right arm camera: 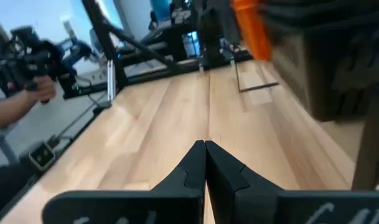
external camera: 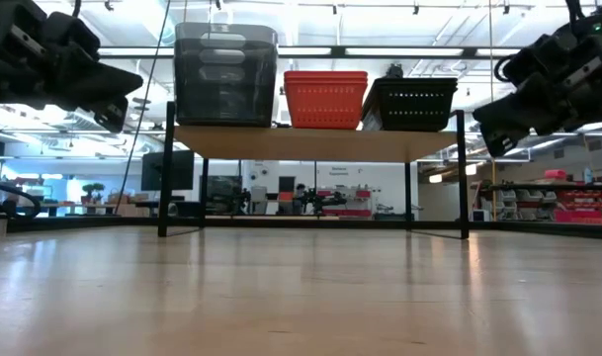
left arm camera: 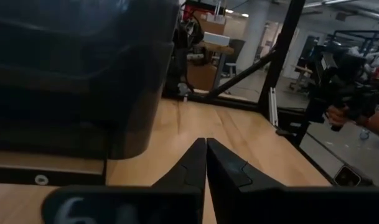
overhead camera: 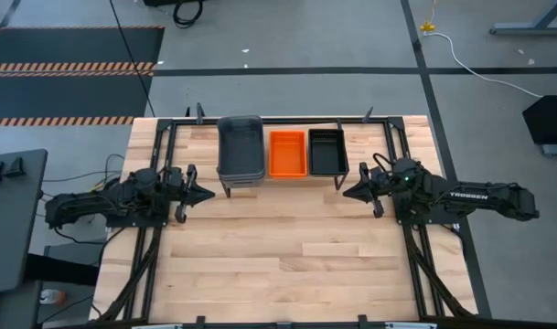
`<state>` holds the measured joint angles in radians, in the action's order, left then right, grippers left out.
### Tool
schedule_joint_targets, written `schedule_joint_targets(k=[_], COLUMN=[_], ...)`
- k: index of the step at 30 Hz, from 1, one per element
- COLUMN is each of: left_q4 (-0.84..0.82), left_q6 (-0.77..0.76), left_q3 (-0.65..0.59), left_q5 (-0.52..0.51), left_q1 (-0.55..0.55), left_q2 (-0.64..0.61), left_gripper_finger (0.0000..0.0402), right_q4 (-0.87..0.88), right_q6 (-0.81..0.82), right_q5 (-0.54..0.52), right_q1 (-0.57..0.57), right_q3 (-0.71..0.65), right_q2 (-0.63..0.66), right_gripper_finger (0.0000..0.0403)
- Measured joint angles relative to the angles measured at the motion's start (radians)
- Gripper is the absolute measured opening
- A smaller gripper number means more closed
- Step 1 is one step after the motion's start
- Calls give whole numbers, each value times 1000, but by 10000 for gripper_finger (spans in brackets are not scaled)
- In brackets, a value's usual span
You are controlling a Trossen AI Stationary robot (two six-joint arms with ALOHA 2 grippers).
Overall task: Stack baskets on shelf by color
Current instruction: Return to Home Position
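Three stacks of baskets stand on the shelf [external camera: 315, 144] at the table's far side: smoky grey [overhead camera: 241, 148] on the left, orange [overhead camera: 287, 153] in the middle, black mesh [overhead camera: 327, 152] on the right. Their bottoms rest on the shelf's pale board. My left gripper [overhead camera: 208, 193] hangs shut above the table, just left of the shelf's near left leg, holding nothing. My right gripper [overhead camera: 348, 193] hangs shut just right of the shelf's near right leg, also with nothing in it. In the wrist views the left fingers [left arm camera: 205, 163] and the right fingers [right arm camera: 205, 165] lie together.
Bare wooden table top [overhead camera: 287, 265] stretches from the shelf to the near edge. Black arm mounts and rails [overhead camera: 150, 238] run along the left and right sides. A person's hand [right arm camera: 27, 99] holding a device shows beyond the table.
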<state>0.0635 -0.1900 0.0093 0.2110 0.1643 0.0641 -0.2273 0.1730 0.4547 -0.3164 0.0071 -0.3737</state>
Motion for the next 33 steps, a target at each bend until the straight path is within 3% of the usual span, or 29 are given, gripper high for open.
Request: schedule_joint_targets(k=[8,33], left_q4=[8,14], left_q6=[-26,-28], left_q3=[0,0], left_q5=[0,-1], left_q1=[0,0], left_q2=[1,1], left_gripper_finger=[34,27], right_q4=[-63,-64], right_q6=[117,121], right_q5=[-19,-17], right_q1=[0,0], right_q3=[0,0], right_q2=[1,1], right_gripper_finger=[15,16])
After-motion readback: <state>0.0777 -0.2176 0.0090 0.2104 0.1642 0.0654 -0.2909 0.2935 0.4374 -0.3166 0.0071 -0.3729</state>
